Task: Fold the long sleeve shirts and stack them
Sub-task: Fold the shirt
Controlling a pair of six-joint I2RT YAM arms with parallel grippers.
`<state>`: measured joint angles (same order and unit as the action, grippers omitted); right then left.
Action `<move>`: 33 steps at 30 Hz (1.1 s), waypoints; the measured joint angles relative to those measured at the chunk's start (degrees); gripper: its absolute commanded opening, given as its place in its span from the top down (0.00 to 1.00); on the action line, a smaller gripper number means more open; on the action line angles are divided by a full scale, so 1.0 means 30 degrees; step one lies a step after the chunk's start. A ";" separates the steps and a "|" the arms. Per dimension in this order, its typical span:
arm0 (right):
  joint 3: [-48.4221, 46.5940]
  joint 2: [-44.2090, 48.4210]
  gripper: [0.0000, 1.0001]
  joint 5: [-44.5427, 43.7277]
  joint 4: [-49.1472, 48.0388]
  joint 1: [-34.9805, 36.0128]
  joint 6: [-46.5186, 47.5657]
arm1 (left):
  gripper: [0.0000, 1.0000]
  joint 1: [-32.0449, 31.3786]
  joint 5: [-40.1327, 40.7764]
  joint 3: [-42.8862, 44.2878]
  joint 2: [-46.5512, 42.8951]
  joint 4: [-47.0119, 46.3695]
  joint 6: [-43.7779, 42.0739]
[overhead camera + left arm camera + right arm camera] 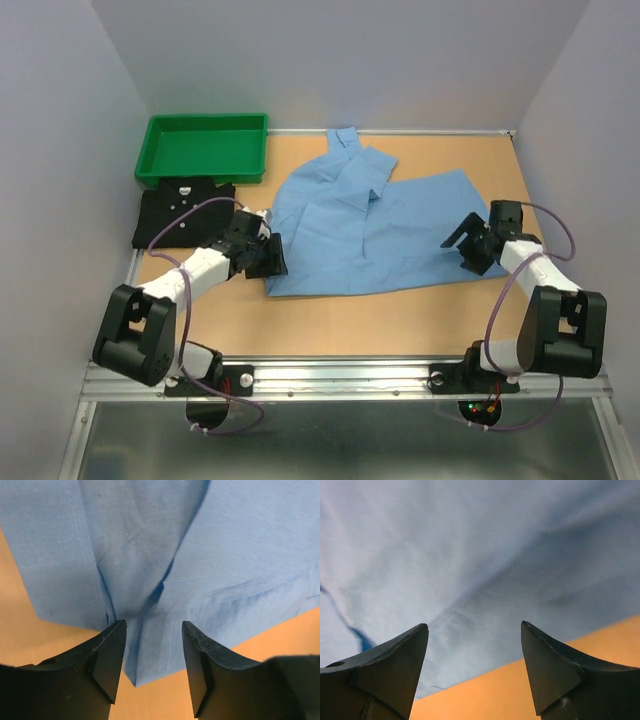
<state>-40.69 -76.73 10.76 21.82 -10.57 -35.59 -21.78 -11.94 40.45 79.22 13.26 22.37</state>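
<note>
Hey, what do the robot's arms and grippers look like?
Both arms match: the left arm and right arm have white links, bulky black joints, and a looping purple cable. The left gripper and right gripper are black, with wedge-shaped fingers.

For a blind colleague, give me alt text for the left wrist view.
A creased light blue shirt fills most of the frame, on an orange table. The left gripper is open, its black fingers flanking the shirt's near corner.
</note>
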 measured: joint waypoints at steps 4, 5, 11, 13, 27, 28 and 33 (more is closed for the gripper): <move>-0.3570 -0.0699 0.20 -0.0087 0.0918 0.1923 0.0699 | 0.16 0.0073 0.0415 0.0160 -0.2463 -0.0058 -0.0510; -0.4401 -0.1005 0.20 -0.0080 0.0867 0.2237 0.0809 | 0.12 0.0168 0.0546 0.0240 -0.2965 -0.0160 -0.0612; -1.0491 -0.4823 0.23 0.0554 -0.1741 0.3483 0.1756 | 0.01 0.1224 0.1858 0.0401 -0.5115 -0.1268 -0.1071; -1.1628 -0.6302 0.25 0.0699 -0.2426 0.3519 0.2004 | 0.01 0.1494 0.2273 0.0379 -0.5187 -0.1566 -0.1144; -1.6859 -1.6320 0.44 0.2004 -0.5938 0.3978 0.1902 | 0.02 0.1647 0.4692 -0.0736 -0.5646 -0.3155 -0.1676; -1.7252 -1.6815 0.44 0.2113 -0.6178 0.4051 0.1851 | 0.03 0.1654 0.4809 -0.0736 -0.5639 -0.3191 -0.1705; -1.8965 -1.8520 0.44 0.2579 -0.7271 0.4357 0.1472 | 0.03 0.1654 0.5457 -0.0736 -0.5639 -0.3344 -0.1800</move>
<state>-97.58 -132.29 18.50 0.01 2.50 -31.18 -16.82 4.43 38.24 62.30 3.22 16.97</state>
